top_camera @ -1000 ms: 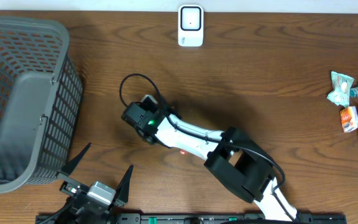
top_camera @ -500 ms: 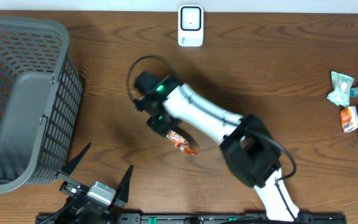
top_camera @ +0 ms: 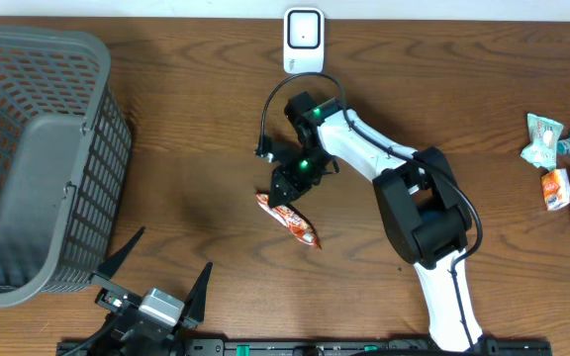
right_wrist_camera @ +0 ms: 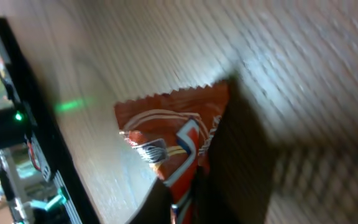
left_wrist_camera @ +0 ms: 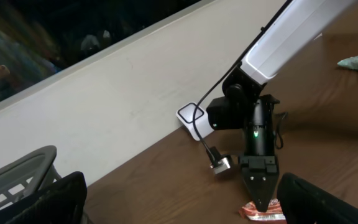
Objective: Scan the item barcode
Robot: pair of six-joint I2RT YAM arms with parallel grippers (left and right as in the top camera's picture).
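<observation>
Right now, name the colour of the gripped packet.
The packet is orange-red with white markings, clearest in right wrist view.

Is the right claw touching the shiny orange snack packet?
Touching. The left wrist view shows the right claw closed, its tips pinching the edge of the shiny orange snack packet, with no gap.

Shop-checkout mock-up: scanner, basket
</observation>
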